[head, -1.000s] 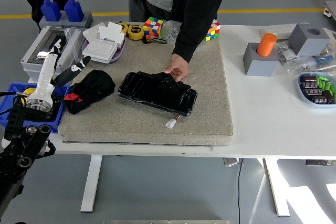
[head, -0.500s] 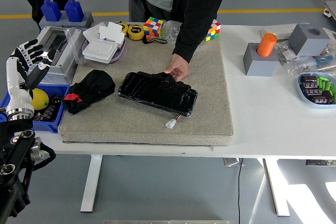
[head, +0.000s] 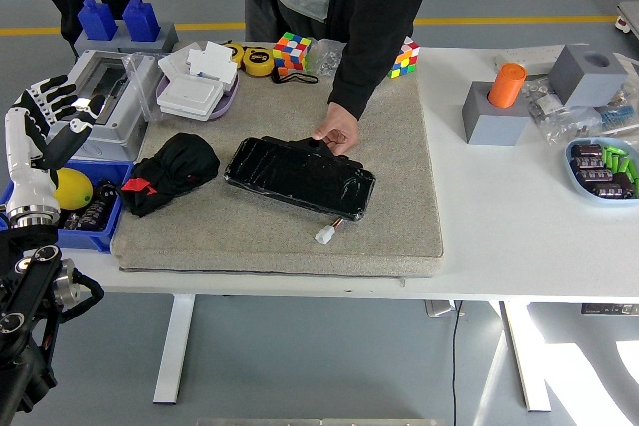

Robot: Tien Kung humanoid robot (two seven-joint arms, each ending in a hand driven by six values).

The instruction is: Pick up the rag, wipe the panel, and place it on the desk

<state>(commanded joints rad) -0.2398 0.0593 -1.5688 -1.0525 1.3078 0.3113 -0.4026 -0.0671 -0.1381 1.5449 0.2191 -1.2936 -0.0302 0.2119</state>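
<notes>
The black rag (head: 170, 173), with a small red tag, lies crumpled on the grey mat (head: 399, 197) at its left side. The glossy black panel (head: 299, 176) lies in the mat's middle. A person across the table holds the panel's far edge with one hand (head: 336, 131). My left hand (head: 40, 119) is raised at the far left edge over the blue bin, fingers spread and empty, well left of the rag. My right arm is out of view.
A blue bin (head: 70, 230) with a yellow ball sits at the left edge. A grey box (head: 110, 92), a white tray, tape rolls and puzzle cubes (head: 292, 50) line the back. An orange cylinder on a grey block (head: 502, 102) and a parts dish (head: 602, 168) are on the right.
My left hand has drawn back from near the rag toward the left edge and turned upright with its fingers spread. The rag, the panel and the person's hand have not moved.
</notes>
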